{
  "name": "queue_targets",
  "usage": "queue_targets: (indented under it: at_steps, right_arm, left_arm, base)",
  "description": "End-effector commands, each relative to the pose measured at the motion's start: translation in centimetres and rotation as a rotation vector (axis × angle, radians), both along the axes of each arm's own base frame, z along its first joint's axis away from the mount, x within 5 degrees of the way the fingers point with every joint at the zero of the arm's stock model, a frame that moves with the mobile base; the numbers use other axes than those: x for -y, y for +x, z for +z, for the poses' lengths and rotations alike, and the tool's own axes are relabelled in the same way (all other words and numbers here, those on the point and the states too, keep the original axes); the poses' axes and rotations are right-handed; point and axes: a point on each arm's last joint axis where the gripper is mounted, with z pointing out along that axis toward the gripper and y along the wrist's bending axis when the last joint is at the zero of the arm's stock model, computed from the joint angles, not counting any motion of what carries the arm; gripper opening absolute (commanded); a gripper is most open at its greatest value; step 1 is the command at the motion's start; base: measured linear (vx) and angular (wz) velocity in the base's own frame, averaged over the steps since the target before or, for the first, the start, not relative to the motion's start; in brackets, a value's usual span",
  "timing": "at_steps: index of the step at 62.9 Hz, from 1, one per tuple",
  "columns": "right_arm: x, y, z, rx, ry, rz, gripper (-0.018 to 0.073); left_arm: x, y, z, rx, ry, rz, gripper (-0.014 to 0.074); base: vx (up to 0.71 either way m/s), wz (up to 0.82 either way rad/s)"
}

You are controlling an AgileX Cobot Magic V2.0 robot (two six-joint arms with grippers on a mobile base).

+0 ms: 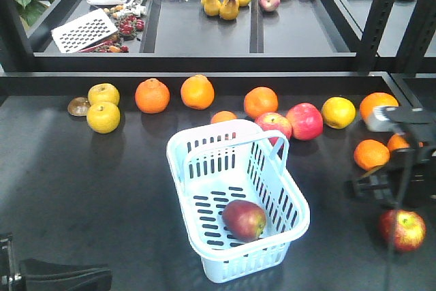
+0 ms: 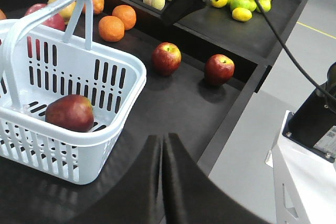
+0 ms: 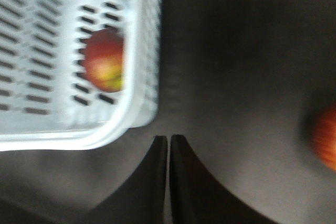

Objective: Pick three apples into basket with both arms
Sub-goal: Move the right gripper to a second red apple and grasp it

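One apple (image 1: 244, 219) lies on the floor of the basket (image 1: 238, 264), toward its near right side. Two more sit on the table (image 1: 82, 189) to the basket's right: the nearer apple (image 2: 166, 59), apart from the basket's wall, and the farther apple (image 2: 219, 69) beyond it. The right gripper (image 3: 168, 153) hangs above the table to the basket's right, fingers pressed together on nothing. The left gripper (image 2: 164, 153), off the basket's near left side, is likewise clenched and empty.

The step in hand is probably the right arm's reach for the nearer apple. To do it well, the jaws should spread wider than the fruit before descending. They should come straight down over its middle so no fingertip sets it rolling, and close across its widest part. The lift should then clear the basket's rim and raised handle (image 2: 88, 22) before the arm carries the apple across.
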Motion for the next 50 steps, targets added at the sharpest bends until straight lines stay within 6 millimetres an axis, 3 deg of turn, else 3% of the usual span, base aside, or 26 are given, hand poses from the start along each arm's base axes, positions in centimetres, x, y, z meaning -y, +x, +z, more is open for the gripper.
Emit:
queue_targets:
  at_steps: [1, 10, 15, 28, 33, 50]
  right_arm:
    - [2.2, -0.3, 1.9, 0.069, -0.056, -0.106, 0.0016]
    - [4.5, -0.1, 1.5, 0.064, -0.068, -0.207, 0.0095]
    - [5.5, 0.2, 1.0, 0.053, -0.073, -0.242, 0.0197]
    - [7.6, 1.4, -1.2, -0.024, -0.057, -0.353, 0.0616]
    - [8.2, 2.1, -1.9, -0.04, -0.059, -0.37, 0.0732]
    - [9.4, 5.4, -3.5, -0.125, -0.069, -0.354, 0.0682]
  left_arm:
    - [-0.1, 0.2, 0.4, 0.034, 0.043, 0.002, -0.0008]
    - [-0.1, 0.2, 0.4, 0.034, 0.043, 0.003, -0.0008]
    - [-0.1, 0.2, 0.4, 0.035, 0.043, 0.005, -0.0008]
    - [-0.3, 0.4, 0.4, 0.042, 0.048, 0.031, -0.0007]
    - [-0.3, 0.5, 0.4, 0.045, 0.05, 0.042, -0.0007]
    - [-0.4, 0.6, 0.4, 0.046, 0.051, 0.049, -0.0007]
  base:
    - [0.0, 0.0]
    - [0.0, 0.0]
    - [0.0, 0.0]
    - [0.0, 0.0]
    - [0.0, 0.0]
    - [0.0, 0.0]
